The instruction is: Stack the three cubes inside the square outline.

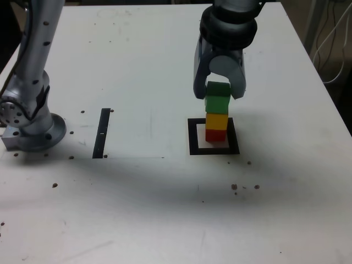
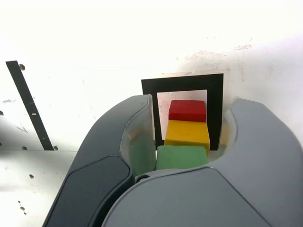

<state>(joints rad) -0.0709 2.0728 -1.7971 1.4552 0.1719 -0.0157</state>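
The three cubes stand stacked inside the square outline [image 1: 193, 137] [image 2: 189, 82]. The red cube [image 1: 215, 135] [image 2: 187, 110] is at the bottom, the yellow cube [image 1: 216, 120] [image 2: 187, 132] sits on it, and the green cube [image 1: 217, 99] [image 2: 181, 157] is on top. My gripper [image 1: 218, 91] [image 2: 191, 101] reaches down over the stack with one finger on each side of the green cube. In the wrist view a thin gap shows between the cube and each finger, so the jaws stand slightly open. The green cube rests on the yellow one.
A thin black strip [image 1: 102, 132] [image 2: 28, 104] lies on the white table at the exterior view's left of the outline. The arm's grey base [image 1: 33, 129] stands at the far left. Small dark specks dot the table. Cables hang past the table's right edge [image 1: 335, 49].
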